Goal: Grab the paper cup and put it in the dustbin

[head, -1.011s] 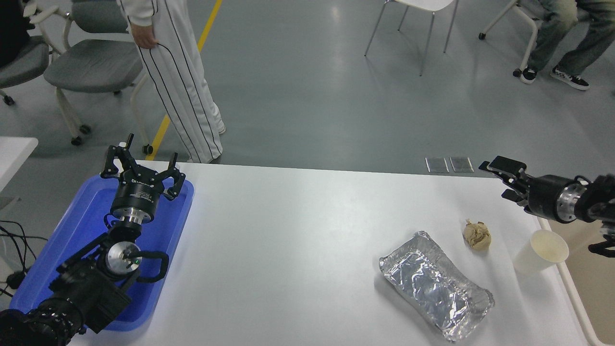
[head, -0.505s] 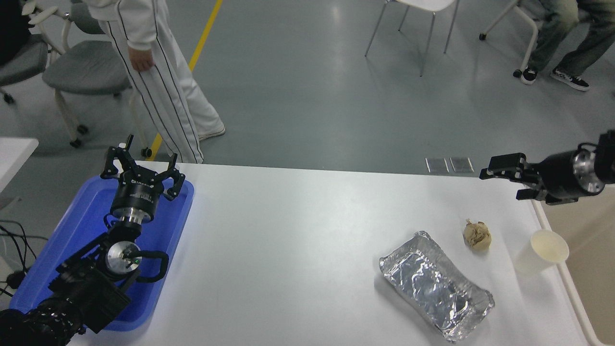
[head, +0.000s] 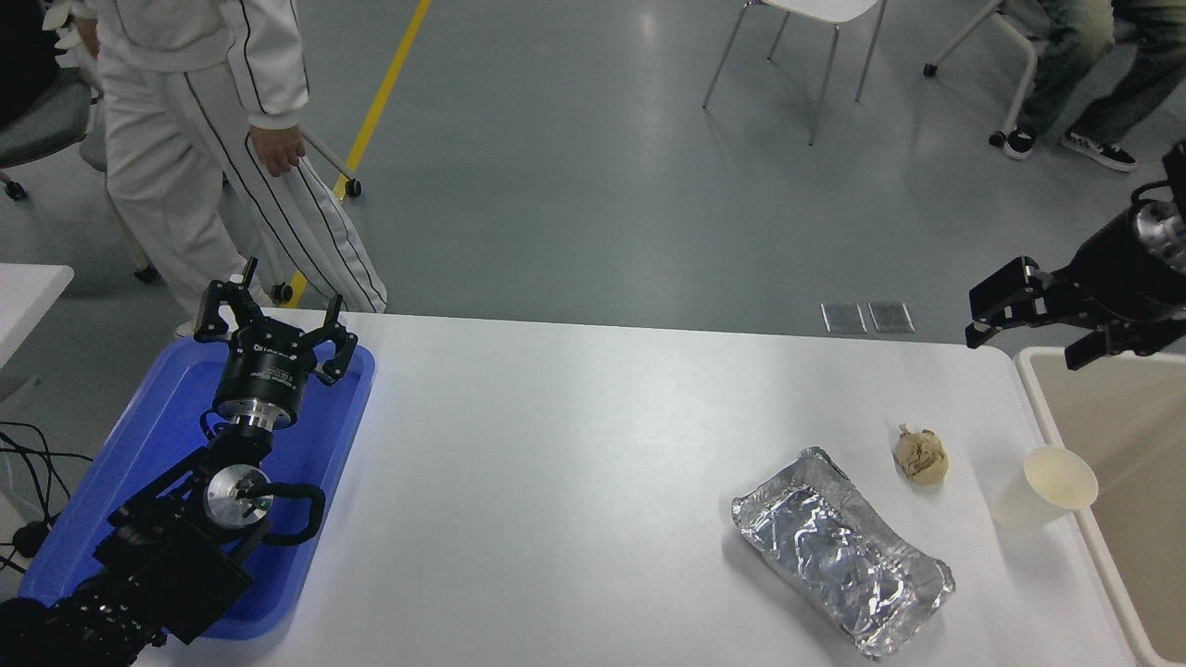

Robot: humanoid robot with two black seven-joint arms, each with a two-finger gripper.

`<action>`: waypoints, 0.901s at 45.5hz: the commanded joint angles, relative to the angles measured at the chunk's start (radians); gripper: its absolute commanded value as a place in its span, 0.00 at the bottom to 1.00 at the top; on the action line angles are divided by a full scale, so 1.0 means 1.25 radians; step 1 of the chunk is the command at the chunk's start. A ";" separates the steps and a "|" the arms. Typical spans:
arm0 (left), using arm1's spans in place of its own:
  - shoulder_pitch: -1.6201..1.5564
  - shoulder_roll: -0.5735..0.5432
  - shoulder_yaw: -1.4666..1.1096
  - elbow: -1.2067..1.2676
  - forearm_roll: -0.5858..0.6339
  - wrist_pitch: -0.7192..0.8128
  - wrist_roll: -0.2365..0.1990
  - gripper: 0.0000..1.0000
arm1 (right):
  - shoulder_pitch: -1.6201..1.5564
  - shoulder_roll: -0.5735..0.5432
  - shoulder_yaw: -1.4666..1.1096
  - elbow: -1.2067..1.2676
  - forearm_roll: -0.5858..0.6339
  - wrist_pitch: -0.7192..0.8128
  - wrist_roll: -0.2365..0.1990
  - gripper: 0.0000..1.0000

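Head view: paper cup [head: 1044, 487] is seen upright, below and nearer than the open, empty right gripper [head: 1028, 320]; left gripper [head: 273, 326] parked open.

A blue tray [head: 334, 435] was set at the left edge of the white table [head: 574, 445]. A crumpled foil tray [head: 839, 548] was laid toward the right, with a brown paper ball [head: 920, 455] just beyond it. A person in white striped trousers [head: 213, 176] was seen past the far edge, near chairs [head: 804, 37].
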 commanded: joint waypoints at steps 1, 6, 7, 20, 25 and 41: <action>-0.001 -0.001 0.000 0.000 0.000 -0.001 0.000 1.00 | 0.061 0.029 -0.003 -0.010 -0.069 0.013 -0.001 1.00; -0.001 0.001 -0.001 0.000 0.000 -0.001 0.000 1.00 | 0.067 0.039 0.000 -0.017 -0.073 0.013 -0.001 1.00; -0.001 0.001 0.000 0.000 0.000 -0.001 0.000 1.00 | 0.069 0.040 0.000 -0.017 -0.073 0.013 -0.001 1.00; -0.001 0.001 -0.001 0.000 0.000 -0.001 0.000 1.00 | 0.110 0.063 -0.006 -0.008 -0.078 0.013 -0.001 1.00; -0.001 0.001 -0.001 -0.001 0.000 -0.001 0.000 1.00 | 0.122 0.065 0.000 -0.006 -0.078 0.013 -0.001 1.00; 0.000 0.001 0.000 -0.001 0.000 -0.001 0.000 1.00 | 0.091 0.054 -0.006 -0.006 -0.078 0.013 -0.001 1.00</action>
